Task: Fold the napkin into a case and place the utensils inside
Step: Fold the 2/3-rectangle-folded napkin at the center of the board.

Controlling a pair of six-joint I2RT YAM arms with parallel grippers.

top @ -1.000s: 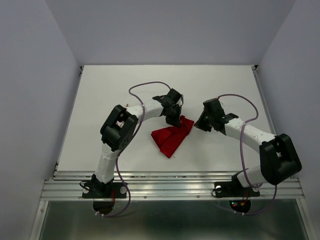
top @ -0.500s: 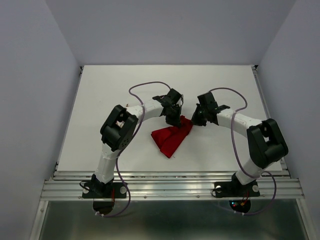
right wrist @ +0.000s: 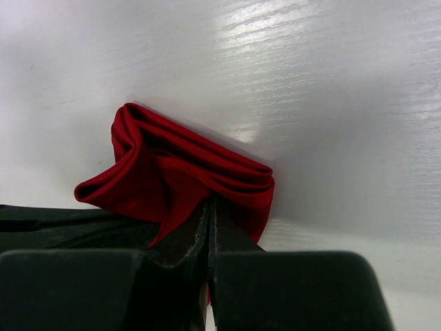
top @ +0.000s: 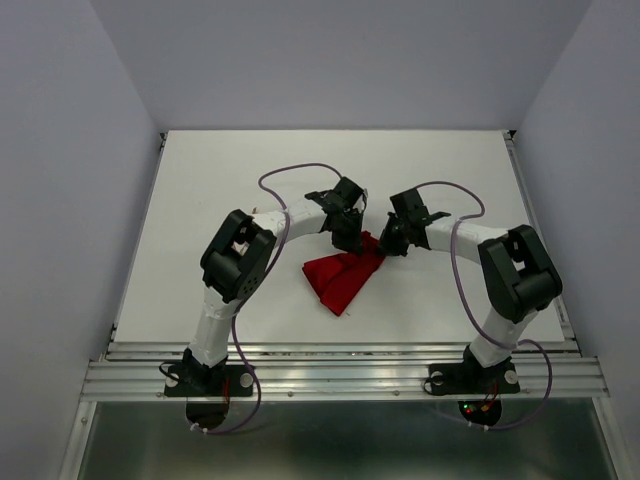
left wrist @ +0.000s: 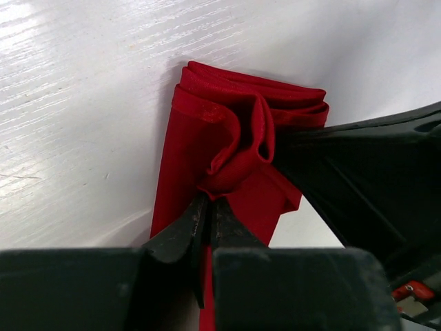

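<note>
Top view: napkin (top: pixel 345 272) is lying folded mid-desk (top: pixel 200 200), long axis running 7 to 1 o'clock. Left gripper (top: pixel 350 240) and right gripper (top: pixel 385 243) are both sitting on its 1 o'clock end, close together.

Left wrist: left gripper (left wrist: pixel 209 207) is pinching a bunched fold of the napkin (left wrist: pixel 227 138), fingers nearly touching with cloth between them. Right gripper body (left wrist: pixel 358 172) is crowding in at 3 o'clock.

Right wrist: right gripper (right wrist: pixel 209 207) is clamping shut on the napkin's (right wrist: pixel 172 165) layered edge.
</note>
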